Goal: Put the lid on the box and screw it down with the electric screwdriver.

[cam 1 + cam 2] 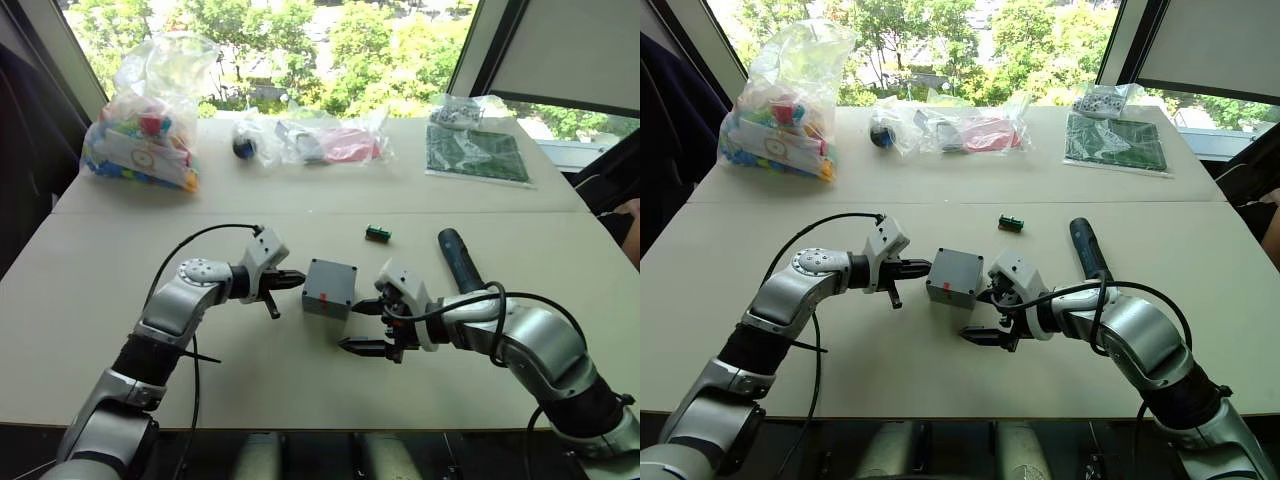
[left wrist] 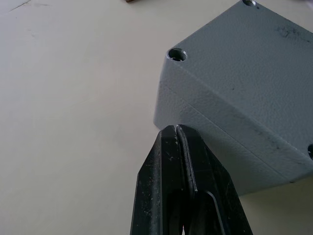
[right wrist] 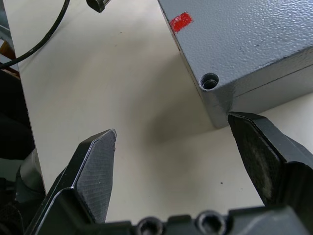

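The box (image 1: pixel 329 288) sits near the middle of the pale surface (image 1: pixel 300 380), its lid (image 2: pixel 254 63) already seated on top with a seam line showing along the side and open screw holes at the corners; a small red mark shows on the box's near side. The left hand (image 1: pixel 292 281), fingers pressed together with nothing between them, points its tip at the box from 9 o'clock, seemingly just touching its side. The right hand (image 1: pixel 366 327) lies at the box's 4 o'clock, fingers spread wide and empty, one fingertip (image 3: pixel 254 147) just beside a lower corner. The electric screwdriver (image 1: pixel 458 260) lies flat at the box's 3 o'clock, beyond the right hand. At 10 o'clock, along the far edge, a clear plastic bag (image 1: pixel 150 110) holds colourful blocks, and a second bag (image 1: pixel 325 140) at 12 o'clock holds what may be red and dark parts.
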Controlling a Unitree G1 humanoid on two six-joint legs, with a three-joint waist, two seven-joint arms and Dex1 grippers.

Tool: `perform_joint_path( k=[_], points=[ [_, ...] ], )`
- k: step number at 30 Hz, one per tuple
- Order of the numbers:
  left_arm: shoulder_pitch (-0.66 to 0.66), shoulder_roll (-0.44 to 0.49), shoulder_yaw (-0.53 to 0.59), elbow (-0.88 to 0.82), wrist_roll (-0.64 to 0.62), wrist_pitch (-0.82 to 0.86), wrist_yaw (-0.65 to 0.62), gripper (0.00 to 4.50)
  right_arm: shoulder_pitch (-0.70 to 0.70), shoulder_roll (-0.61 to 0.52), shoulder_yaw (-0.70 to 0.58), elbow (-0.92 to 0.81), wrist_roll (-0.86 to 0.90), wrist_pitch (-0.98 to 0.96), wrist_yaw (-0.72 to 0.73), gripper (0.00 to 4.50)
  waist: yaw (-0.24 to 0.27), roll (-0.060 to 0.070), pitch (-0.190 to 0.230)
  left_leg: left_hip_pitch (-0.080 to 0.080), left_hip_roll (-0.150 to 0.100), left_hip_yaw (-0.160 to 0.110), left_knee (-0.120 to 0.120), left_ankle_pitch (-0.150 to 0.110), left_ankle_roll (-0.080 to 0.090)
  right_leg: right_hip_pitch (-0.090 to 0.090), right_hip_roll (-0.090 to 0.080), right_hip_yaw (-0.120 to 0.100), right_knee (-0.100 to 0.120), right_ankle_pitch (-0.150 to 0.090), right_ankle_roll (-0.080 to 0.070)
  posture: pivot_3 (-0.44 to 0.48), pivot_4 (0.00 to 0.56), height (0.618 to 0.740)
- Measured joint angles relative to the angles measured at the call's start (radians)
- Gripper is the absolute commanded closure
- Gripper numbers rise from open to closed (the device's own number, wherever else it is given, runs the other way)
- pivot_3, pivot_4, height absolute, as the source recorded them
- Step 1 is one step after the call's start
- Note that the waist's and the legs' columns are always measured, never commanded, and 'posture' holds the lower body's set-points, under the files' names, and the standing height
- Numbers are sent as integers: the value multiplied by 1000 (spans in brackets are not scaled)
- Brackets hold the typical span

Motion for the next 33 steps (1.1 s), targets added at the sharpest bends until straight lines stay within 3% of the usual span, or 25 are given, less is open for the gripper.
perform_joint_path(
  k=[11, 17, 20, 24, 28, 33],
  points=[
    [-112, -93, -6, 246, 74, -171, -13, 4500, -5, 96, 8, -34, 56, 58, -16, 616, -2, 0, 0, 0, 0, -1, 0, 0, 0, 0, 0, 0, 0, 0, 0, 0, 150, 740],
    [-106, 7, 52, 289, 95, -188, -6, 4500, 13, -58, -65, -46, 15, 9, 1, 616, -2, 0, 0, 0, 0, -1, 0, 0, 0, 0, 0, -1, 1, 0, 0, 0, 150, 740],
    [-63, 53, 86, 184, 72, -139, -33, 4500, 2, -76, -64, -1, -24, -68, 21, 616, -3, 0, 0, 0, 0, -1, 0, 0, 0, 0, 0, -1, 1, 0, 0, 0, 150, 740],
    [102, 64, 150, -66, -78, 54, -60, 4500, -59, -82, -42, 138, -111, -197, 60, 616, -9, 0, 0, 0, 1, 0, 0, 0, 0, 0, -1, 0, 1, 0, 0, 0, 150, 740],
    [226, 100, 167, -258, -148, 179, -48, 4500, -102, -62, 14, 224, -189, -313, 112, 616, -9, 0, 0, 0, 1, 0, 0, 0, 0, 0, 0, 0, 1, 0, 0, 0, 150, 740],
    [257, 86, 165, -339, -169, 226, -4, 4500, -120, -43, 48, 283, -237, -381, 161, 616, 1, 0, 0, 1, 1, 0, 1, 0, 0, 0, -1, 0, 1, 0, 0, 0, 150, 740]
  ],
)
